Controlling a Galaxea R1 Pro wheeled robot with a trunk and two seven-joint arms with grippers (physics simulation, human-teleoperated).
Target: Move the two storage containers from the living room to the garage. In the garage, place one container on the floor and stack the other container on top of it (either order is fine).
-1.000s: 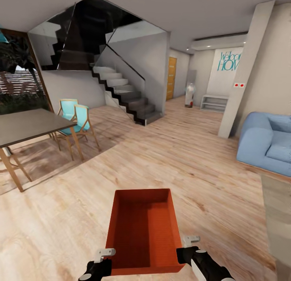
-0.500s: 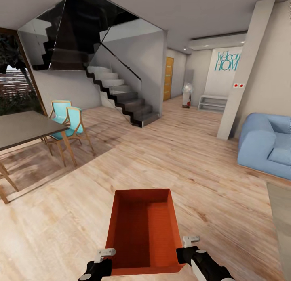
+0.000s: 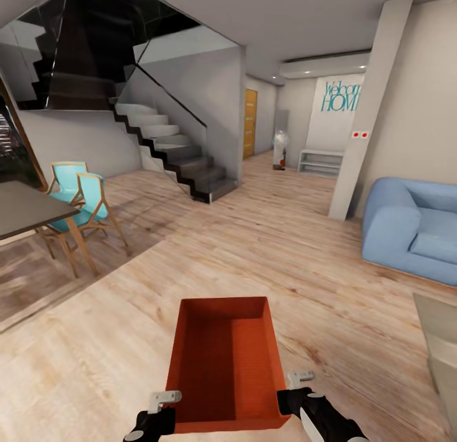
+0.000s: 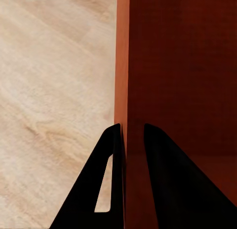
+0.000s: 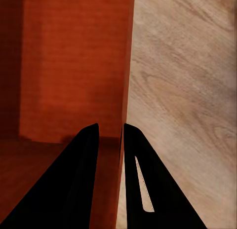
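- We see an evenly bright room in the head view, with soft, diffuse light and no harsh glare on the wood floor [image 3: 266, 251].
- Small ceiling spots glow near the far soffit [image 3: 324, 64].
- The staircase [image 3: 171, 153] underside reads very dark, with glassy reflections.
- A soft shadow pools under the dining table [image 3: 25, 207] and chairs [image 3: 79, 197].
- Straight lines lean outward toward the frame edges: wide-angle stretch.
- Inside the container [image 3: 225, 359], one wall sits in deeper shade.
- Both wrist views look soft and slightly blurred, with the fingers [image 4: 168, 189] pure black silhouettes.
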